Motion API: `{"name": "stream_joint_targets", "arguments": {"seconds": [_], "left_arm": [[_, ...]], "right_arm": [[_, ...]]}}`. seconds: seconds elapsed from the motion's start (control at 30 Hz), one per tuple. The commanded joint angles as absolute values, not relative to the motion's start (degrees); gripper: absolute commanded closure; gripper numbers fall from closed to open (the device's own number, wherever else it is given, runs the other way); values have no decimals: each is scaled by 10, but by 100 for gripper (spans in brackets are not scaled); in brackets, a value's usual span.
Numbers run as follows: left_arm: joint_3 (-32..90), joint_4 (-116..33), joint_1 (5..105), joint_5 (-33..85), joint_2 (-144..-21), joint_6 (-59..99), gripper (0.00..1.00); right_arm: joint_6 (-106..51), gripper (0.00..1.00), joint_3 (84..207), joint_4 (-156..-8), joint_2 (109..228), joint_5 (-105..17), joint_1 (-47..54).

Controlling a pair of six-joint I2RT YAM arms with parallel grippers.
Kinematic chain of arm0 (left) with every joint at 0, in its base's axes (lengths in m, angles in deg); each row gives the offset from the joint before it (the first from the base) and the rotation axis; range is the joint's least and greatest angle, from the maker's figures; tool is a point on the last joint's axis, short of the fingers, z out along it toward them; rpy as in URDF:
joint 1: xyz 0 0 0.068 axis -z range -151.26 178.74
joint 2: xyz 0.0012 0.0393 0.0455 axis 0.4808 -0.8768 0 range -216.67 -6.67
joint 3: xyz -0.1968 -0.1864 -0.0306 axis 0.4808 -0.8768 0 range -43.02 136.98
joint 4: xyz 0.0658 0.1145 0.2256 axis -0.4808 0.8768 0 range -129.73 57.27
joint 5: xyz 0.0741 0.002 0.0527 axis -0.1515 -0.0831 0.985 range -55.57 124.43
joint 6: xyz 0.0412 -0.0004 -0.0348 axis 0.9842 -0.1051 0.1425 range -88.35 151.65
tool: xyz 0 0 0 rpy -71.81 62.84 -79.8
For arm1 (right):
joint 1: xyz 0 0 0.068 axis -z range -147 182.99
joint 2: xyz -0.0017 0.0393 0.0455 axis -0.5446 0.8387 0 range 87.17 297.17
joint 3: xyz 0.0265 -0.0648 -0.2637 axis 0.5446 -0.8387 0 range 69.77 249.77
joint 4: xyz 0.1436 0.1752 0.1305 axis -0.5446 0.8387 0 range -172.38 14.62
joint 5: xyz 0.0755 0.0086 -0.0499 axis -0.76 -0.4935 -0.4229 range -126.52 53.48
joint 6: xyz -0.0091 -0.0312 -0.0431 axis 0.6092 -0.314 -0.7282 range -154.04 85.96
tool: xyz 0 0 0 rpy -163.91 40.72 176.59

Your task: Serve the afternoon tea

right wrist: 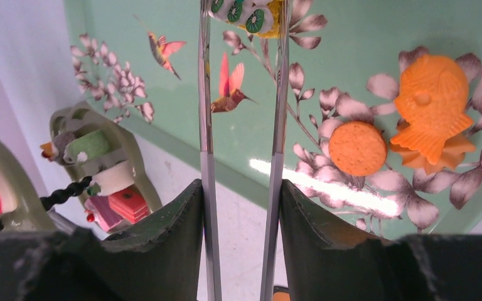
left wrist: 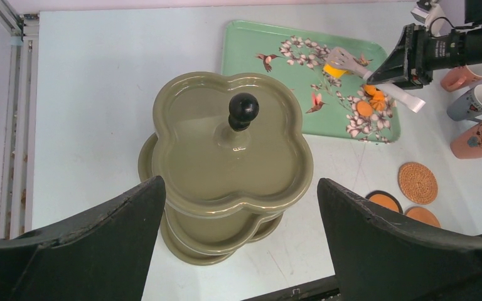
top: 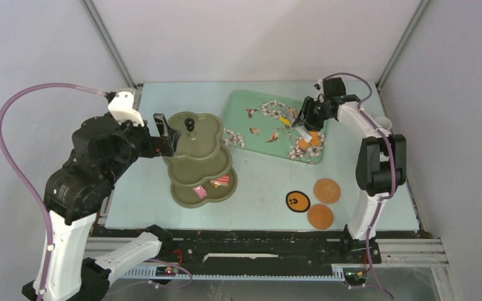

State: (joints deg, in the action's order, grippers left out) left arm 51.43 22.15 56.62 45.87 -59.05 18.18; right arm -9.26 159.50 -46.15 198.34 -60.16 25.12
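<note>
The olive-green three-tier stand (top: pixel 199 157) stands left of centre, with a pink pastry (top: pixel 199 191) and a red one (top: pixel 221 182) on its bottom tier. My left gripper (top: pixel 166 135) is open and empty at the stand's left side; in its wrist view the fingers (left wrist: pixel 100 244) flank the stand (left wrist: pixel 232 144). My right gripper (top: pixel 302 119) is shut on the metal tongs (right wrist: pixel 205 125). The tong tips sit either side of a yellow pastry (right wrist: pixel 251 15) on the tray. Three orange pastries (right wrist: pixel 358 147) (right wrist: pixel 433 106) lie beside it. Three coasters (top: pixel 327 190) lie front right. Three cups (left wrist: pixel 477 101) stand far right.
The mint-green floral tray (top: pixel 251 113) lies at the back right of the stand. Grey enclosure walls and metal frame posts (top: pixel 110 44) close in the table. The table's front rail (top: pixel 238 241) runs along the near edge.
</note>
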Motion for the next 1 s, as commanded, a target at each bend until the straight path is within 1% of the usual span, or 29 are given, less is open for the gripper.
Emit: {"name": "stream_joint_targets", "arguments": {"seconds": [0.0, 0.3, 0.47, 0.67, 0.87, 0.97], "left_arm": [[522, 219, 567, 465, -590, 176, 2], [513, 218, 567, 464, -576, 132, 2], [515, 223, 567, 463, -566, 101, 2], [499, 221, 568, 462, -544, 63, 2], [479, 219, 567, 449, -526, 30, 2], [476, 219, 567, 442, -524, 14, 2]], "right_arm": [[-107, 100, 1555, -534, 1924, -675, 262], [-110, 100, 1497, -545, 1875, -739, 262], [-128, 100, 1451, -534, 1819, -754, 241], [-133, 100, 1342, -556, 1709, -767, 165], [-95, 100, 1223, -615, 1613, -765, 68], [-77, 100, 1185, -635, 1576, -760, 18]]}}
